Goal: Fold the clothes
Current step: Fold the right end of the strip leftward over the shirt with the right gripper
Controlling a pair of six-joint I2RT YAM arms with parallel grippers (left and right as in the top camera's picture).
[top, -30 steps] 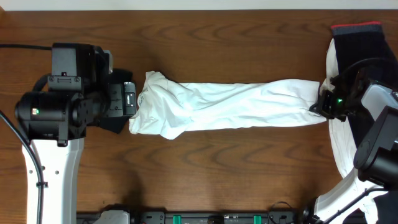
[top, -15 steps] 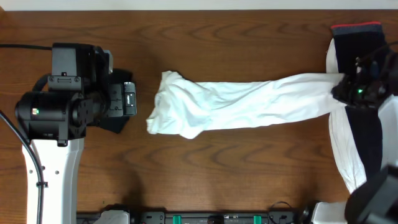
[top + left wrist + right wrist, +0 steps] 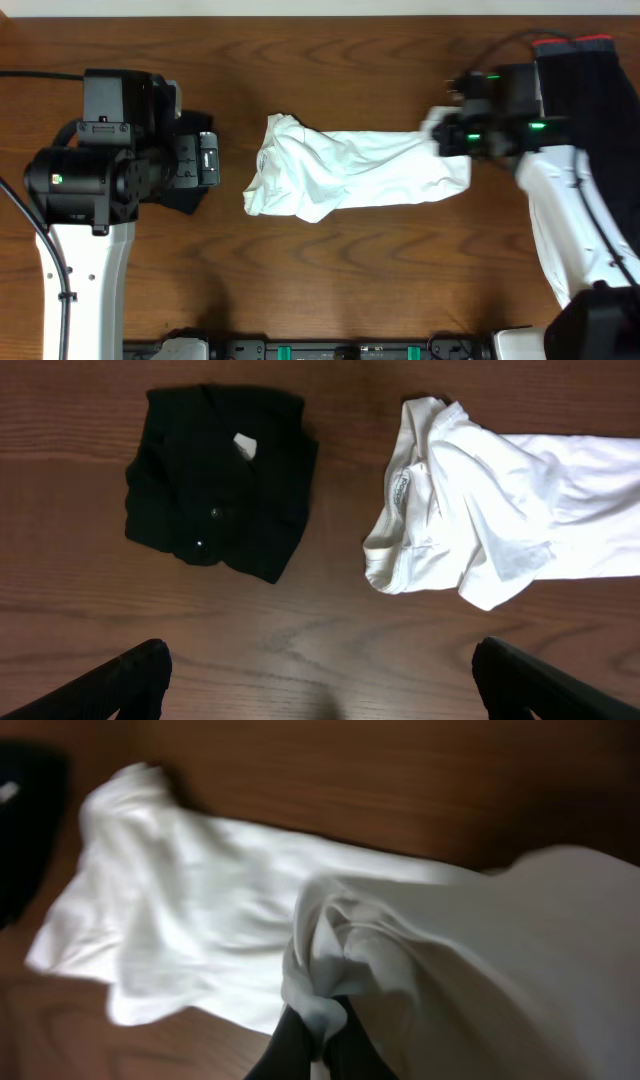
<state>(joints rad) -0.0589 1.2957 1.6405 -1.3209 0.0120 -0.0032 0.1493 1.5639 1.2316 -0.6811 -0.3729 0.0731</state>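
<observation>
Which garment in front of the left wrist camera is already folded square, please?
The black garment left of the white shirt; the shirt lies stretched out and crumpled, one end pinched in the right gripper.

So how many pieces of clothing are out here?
3. A white T-shirt lies in the middle, a folded black garment sits to the left, and a black one with a red edge is at the far right. More may be hidden from view.

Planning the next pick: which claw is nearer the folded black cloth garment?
Left. The left claw hovers open above the folded black cloth garment; the right claw is far off, shut on one end of the white fabric T-shirt.
</observation>
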